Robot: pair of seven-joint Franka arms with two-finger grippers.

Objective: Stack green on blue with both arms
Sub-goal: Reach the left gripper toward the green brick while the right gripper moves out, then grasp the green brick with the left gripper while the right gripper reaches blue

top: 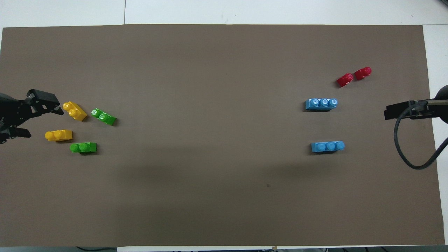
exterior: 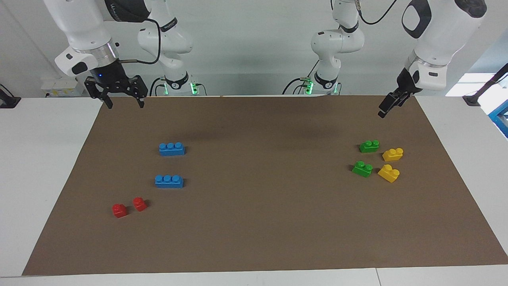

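Red bricks (exterior: 129,207), yellow bricks (exterior: 391,163) (paired), mat (exterior: 262,238).

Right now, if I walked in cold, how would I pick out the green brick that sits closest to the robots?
Start at the brown mat and go to the left arm's end, where four small two-stud bricks cluster. Two are yellow, two green. The one you want is the green brick nearer the robots, beside a yellow brick; the other green brick lies farther from them.

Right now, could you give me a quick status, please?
Left gripper and right gripper open, raised, empty. Green bricks and blue bricks unstacked at opposite ends. Path clear.
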